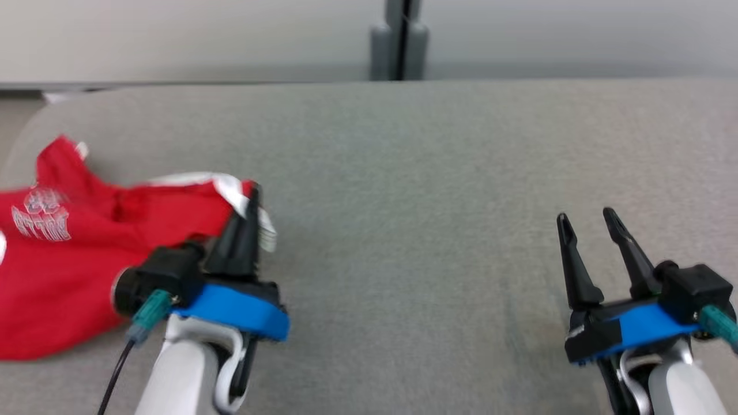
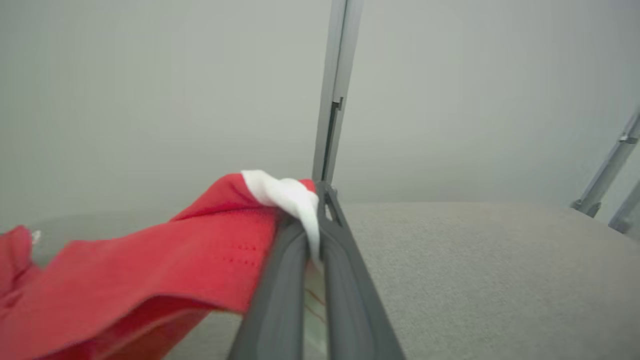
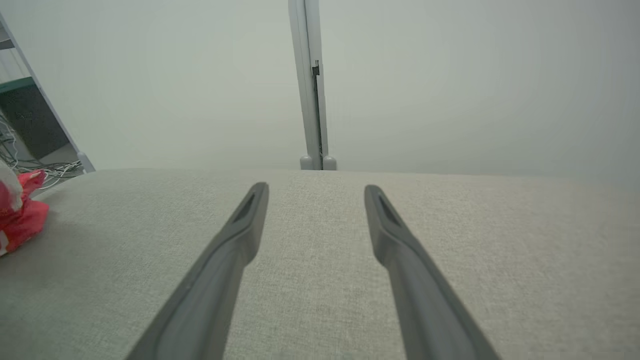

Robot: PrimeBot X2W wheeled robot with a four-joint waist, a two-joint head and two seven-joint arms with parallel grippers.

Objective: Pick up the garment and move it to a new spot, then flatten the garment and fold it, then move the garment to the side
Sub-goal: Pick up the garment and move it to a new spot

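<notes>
The garment (image 1: 75,253) is red with white trim and a pale print, lying crumpled at the left of the grey cloth table (image 1: 432,190). My left gripper (image 1: 253,193) is shut on the garment's white-trimmed edge, which is lifted a little. In the left wrist view the white trim of the garment (image 2: 150,280) is pinched between the tips of my left gripper (image 2: 320,195). My right gripper (image 1: 588,222) stands open over bare cloth at the lower right, holding nothing. The right wrist view shows my right gripper (image 3: 315,192) spread wide, with the garment (image 3: 22,220) far off at the left edge.
A grey post (image 1: 399,40) rises behind the table's far edge, in front of a pale wall. Slanted metal legs (image 2: 605,170) stand at the right in the left wrist view. Cables and a dark shelf (image 3: 30,130) lie beyond the table's left corner.
</notes>
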